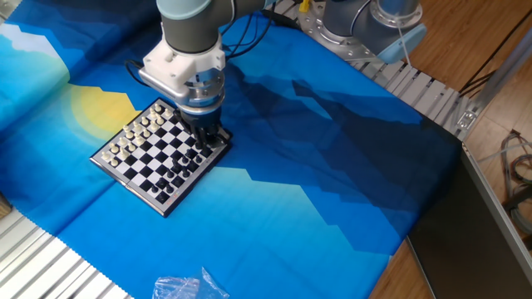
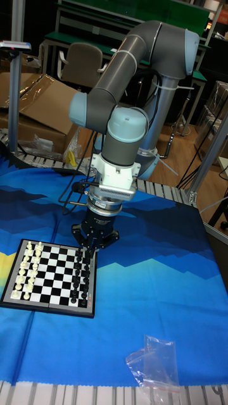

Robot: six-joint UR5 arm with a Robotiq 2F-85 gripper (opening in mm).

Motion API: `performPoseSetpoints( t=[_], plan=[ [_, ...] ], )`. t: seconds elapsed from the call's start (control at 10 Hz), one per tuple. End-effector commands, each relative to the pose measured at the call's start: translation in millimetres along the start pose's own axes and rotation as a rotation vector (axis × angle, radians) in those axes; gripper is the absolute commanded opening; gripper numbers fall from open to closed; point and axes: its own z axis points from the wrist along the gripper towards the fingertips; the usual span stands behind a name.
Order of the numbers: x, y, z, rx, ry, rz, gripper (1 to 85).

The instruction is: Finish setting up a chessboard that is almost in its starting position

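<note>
The chessboard (image 1: 155, 159) (image 2: 56, 273) lies on the blue cloth at the left. White pieces (image 1: 133, 135) (image 2: 25, 273) line its far-left side. Black pieces (image 1: 178, 175) (image 2: 78, 286) line the side nearer the arm. My gripper (image 1: 209, 138) (image 2: 85, 254) points straight down with its dark fingertips at the board's far corner, among the black pieces. The fingers and pieces are both dark and tiny, so I cannot make out whether a piece sits between them.
A crumpled clear plastic bag (image 1: 186, 288) (image 2: 156, 363) lies on the cloth near the front edge. My own grey robot base (image 1: 376, 23) stands at the back right by the metal table rail (image 1: 420, 87). Cardboard boxes (image 2: 38, 104) sit behind the table.
</note>
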Motion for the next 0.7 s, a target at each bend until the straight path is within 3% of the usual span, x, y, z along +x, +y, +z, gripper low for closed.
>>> performPoseSetpoints(
  t=[0.0,0.6],
  plan=[
    [-1.6,1.3,-1.4,-0.012,-0.008,0.0,3.3],
    [-2.2,2.0,-2.1,-0.019,-0.013,-0.018,7.3]
  ],
)
